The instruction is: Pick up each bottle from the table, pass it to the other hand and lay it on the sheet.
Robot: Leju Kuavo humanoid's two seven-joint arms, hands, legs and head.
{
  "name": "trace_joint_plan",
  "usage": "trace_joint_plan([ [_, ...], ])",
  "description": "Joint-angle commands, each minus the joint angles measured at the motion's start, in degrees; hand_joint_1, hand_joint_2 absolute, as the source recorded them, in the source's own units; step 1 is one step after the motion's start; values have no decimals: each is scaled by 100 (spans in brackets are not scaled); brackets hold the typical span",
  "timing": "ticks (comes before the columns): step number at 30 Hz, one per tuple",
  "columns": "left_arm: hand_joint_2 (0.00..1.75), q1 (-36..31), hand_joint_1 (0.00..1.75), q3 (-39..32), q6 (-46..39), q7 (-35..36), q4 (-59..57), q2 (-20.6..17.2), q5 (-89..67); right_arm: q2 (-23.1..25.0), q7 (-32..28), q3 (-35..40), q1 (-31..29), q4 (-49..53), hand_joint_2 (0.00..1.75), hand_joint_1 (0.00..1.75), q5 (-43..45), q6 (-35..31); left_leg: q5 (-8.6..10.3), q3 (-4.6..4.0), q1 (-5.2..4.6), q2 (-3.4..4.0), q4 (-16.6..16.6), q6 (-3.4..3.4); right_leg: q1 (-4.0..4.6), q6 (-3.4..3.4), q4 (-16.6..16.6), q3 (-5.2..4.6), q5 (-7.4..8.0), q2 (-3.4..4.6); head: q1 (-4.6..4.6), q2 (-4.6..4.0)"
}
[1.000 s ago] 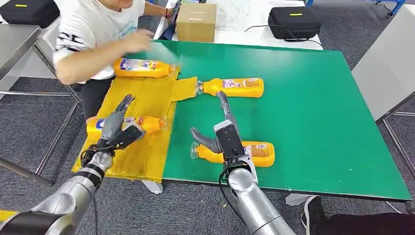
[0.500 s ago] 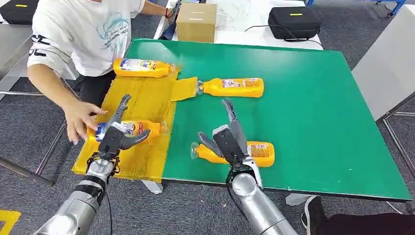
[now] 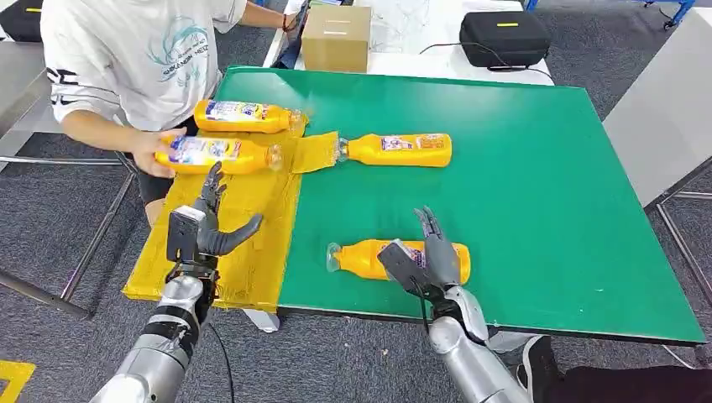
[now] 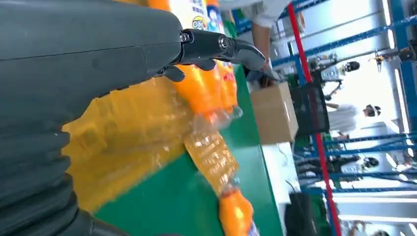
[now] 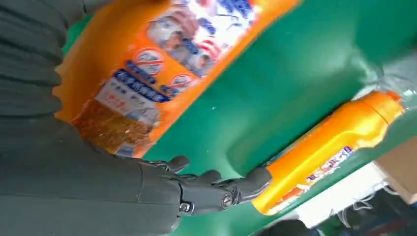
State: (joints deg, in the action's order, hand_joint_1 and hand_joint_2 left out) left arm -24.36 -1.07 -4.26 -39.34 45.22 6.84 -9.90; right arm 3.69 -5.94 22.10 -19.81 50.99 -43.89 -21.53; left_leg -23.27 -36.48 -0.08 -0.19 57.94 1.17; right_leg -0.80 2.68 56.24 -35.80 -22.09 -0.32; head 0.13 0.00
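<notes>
Because the near bottle [image 3: 399,259] lies on its side on the green table [image 3: 537,168], long axis left to right with cap leftward, the empty, spread right hand [image 3: 426,260] directly over it is nearer than the empty, spread left hand [image 3: 201,228] above the yellow sheet [image 3: 252,180].

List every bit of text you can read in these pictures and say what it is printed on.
Nothing reads for certain.
Bottle labels: coloured print, too small in the head view.
Nearest bottle's label: blue and red print, blurred in the right wrist view.
Person's white shirt: a teal line of letters, too small to spell out.
Cardboard box and black case: no legible text.
</notes>
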Motion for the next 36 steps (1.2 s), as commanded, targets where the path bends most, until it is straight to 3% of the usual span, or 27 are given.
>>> trace_joint_plan([
  [1,175,-282,0,-168,190,74,-257,255,33,-373,217,-273,-143,-674,175,0,-561,371,-18,49,8,-22,-1,-9,9,-13,-3,58,-24,-21,0,0],
  [10,175,-407,0,-182,355,53,-444,239,55,-657,128,-250,-314,-814,175,0,-603,1095,-8,43,6,-18,-2,-5,5,-9,-7,53,-13,-17,-2,0],
  [14,175,-547,0,-166,570,-15,-688,227,74,-889,124,-179,-541,-1147,175,0,-354,1997,-3,48,6,-21,-4,-4,5,-9,-11,58,-10,-19,0,0],
  [25,175,-600,0,-162,636,-27,-776,223,77,-950,110,-169,-611,-1245,175,9,-283,2115,-2,76,6,-18,-5,0,6,-8,-21,81,-3,-17,0,0],
  [26,175,-612,0,-157,668,-33,-804,217,77,-958,151,-183,-628,-1300,175,30,-222,2233,-2,77,7,-19,-5,-1,7,-9,-21,83,-3,-18,0,0],
  [27,175,-629,0,-150,725,-48,-834,216,84,-995,196,-166,-639,-1321,175,141,-172,2355,-2,78,7,-20,-6,-2,7,-10,-22,85,-3,-19,0,0],
  [28,175,-1034,0,-19,1384,-66,-1423,266,226,-2727,275,632,-1501,-1264,175,175,1043,5097,2,79,4,-21,-2,5,4,-2,-18,86,0,-18,-2,0],
  [30,175,-1086,0,-11,1435,-66,-1500,280,261,-2999,337,791,-1638,-1073,175,175,1292,5461,6,94,6,-41,-3,5,6,-9,-26,104,4,-41,-4,0],
  [32,175,-1138,0,47,1399,-66,-1553,294,303,-3459,688,1162,-1780,-576,175,175,2020,5789,9,94,-6,-57,7,16,-5,5,-21,58,-4,-51,-4,0],
  [36,175,-1119,0,76,1398,-66,-1535,280,334,-3489,883,1516,-1754,-478,175,175,2390,5574,13,83,-9,-54,2,34,-7,26,-31,125,12,-43,-2,0],
])
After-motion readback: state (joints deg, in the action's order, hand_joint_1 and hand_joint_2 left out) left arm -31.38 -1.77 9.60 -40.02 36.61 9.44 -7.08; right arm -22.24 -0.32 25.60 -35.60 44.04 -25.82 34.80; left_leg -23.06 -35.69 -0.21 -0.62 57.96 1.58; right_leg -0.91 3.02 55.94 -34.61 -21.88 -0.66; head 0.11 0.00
